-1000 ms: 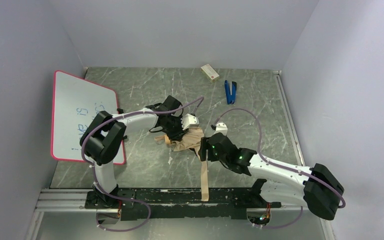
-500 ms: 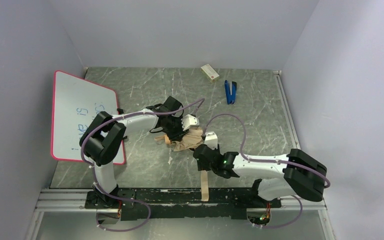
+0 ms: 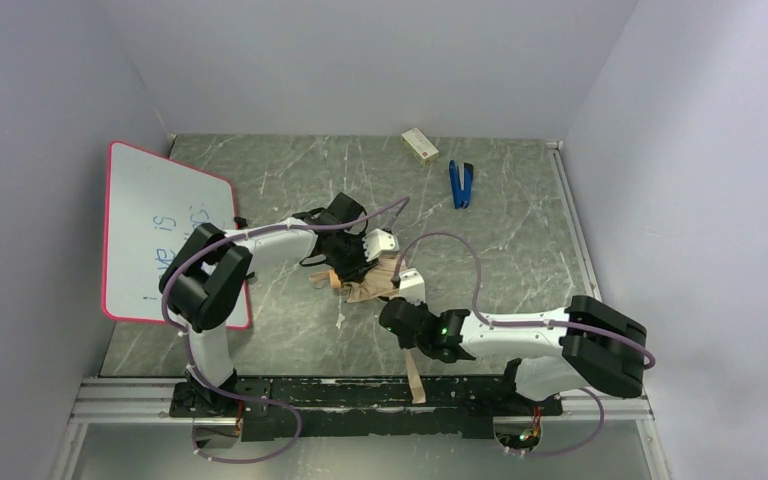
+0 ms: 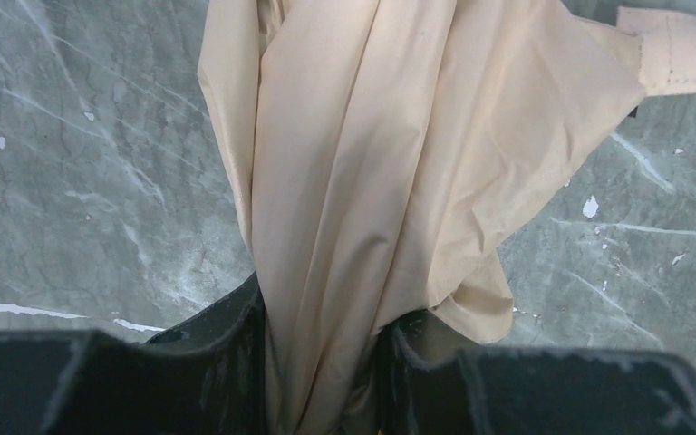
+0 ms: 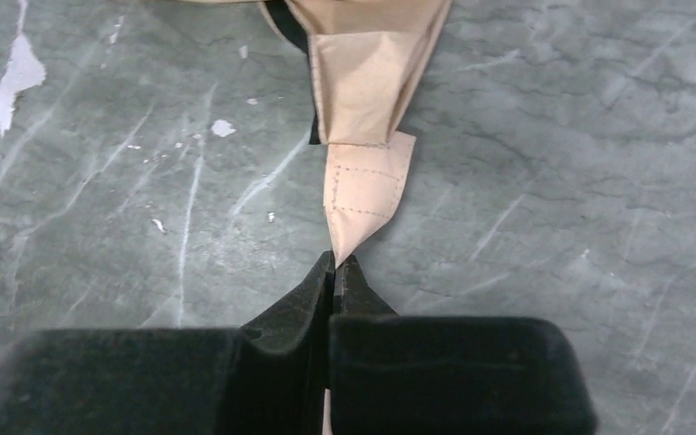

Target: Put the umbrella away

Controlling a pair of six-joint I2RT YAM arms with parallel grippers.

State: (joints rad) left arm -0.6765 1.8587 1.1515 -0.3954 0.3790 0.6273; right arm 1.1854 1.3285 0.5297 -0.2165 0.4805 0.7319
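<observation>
The left fingers [image 4: 217, 340] are clenched on a bunched fold of cloth from the beige fabric compact folding umbrella [image 4: 353, 163], with the folds running up between both dark pads in the left wrist view. The right fingers [image 5: 294, 299] are pressed tight together, and the umbrella's long tan closure strap [image 5: 362, 186] is pinched between their tips just past its stitched join.

The grey-green marbled tabletop [image 3: 290, 180] carries everything. A white rectangular whiteboard with a pink border and blue writing [image 3: 160, 220] lies along its left side, partly under the left arm's elbow. The umbrella [image 3: 375, 283] lies collapsed and crumpled near the middle of the tabletop, between the two arms. Its fabric is loose rather than rolled. The left arm reaches it from the left and the right arm comes in low from the right, just on its near side.

The strap [image 3: 415, 378] trails from the umbrella towards the near edge. It passes under the right arm's wrist and its free end lies over the black rail there.

Well apart from these, towards the far edge, a small blue hand tool [image 3: 461, 184] lies flat. A small pale rectangular box [image 3: 420, 145] lies just beyond it, near the back wall.
</observation>
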